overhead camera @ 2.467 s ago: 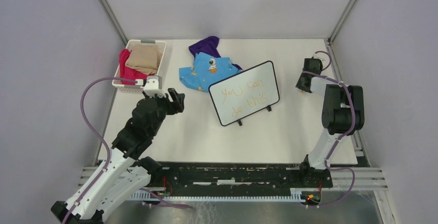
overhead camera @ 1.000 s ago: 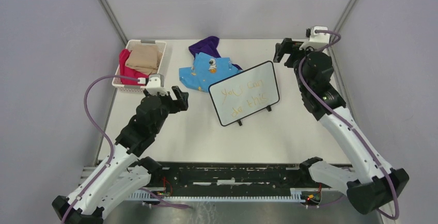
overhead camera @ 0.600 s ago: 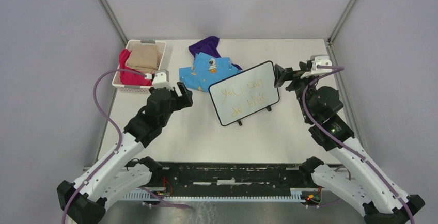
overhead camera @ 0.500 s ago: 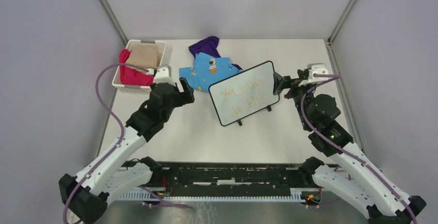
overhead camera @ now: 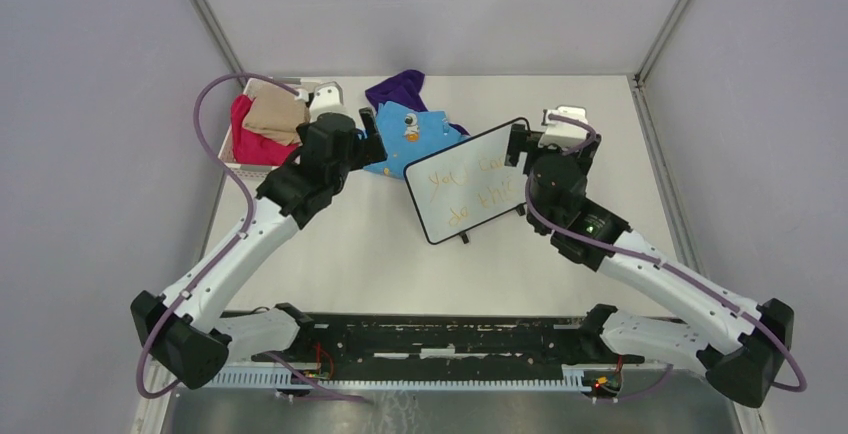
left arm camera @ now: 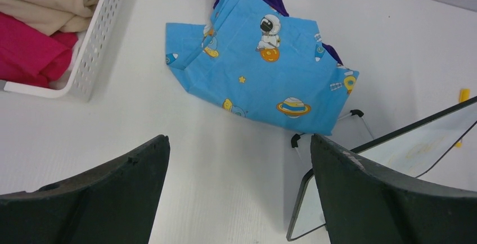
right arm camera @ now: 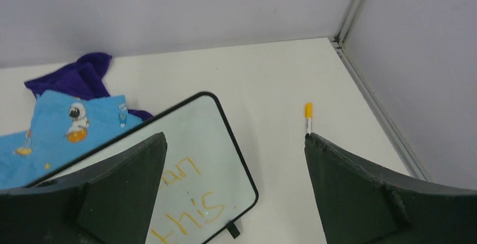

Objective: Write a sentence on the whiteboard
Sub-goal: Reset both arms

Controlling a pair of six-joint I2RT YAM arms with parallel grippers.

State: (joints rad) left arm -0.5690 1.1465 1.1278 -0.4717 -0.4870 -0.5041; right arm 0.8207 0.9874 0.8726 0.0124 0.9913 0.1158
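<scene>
The whiteboard (overhead camera: 462, 194) stands tilted on its little black feet at the table's middle, with a black frame. The sentence (overhead camera: 470, 186) is orange-yellow handwriting in two lines; the right wrist view shows its ends, "an" and "this" (right arm camera: 191, 202), on the whiteboard (right arm camera: 216, 143). My right gripper (overhead camera: 520, 144) hovers open over the board's top right corner, and its view shows the gripper (right arm camera: 234, 136) empty. My left gripper (overhead camera: 366, 122) is open above the blue cloth, left of the board. In the left wrist view that gripper (left arm camera: 239, 138) is empty, with the whiteboard (left arm camera: 419, 143) at lower right.
An orange marker (right arm camera: 308, 117) lies on the table right of the board. A blue space-print cloth (overhead camera: 405, 134) and a purple cloth (overhead camera: 398, 86) lie behind the board. A white basket (overhead camera: 232, 162) with red and beige cloth sits far left. Enclosure walls stand close around the table.
Both arms have reached farther over the table. The left gripper moved up and right to the blue cloth. The right gripper swung left to the board's top right corner.
</scene>
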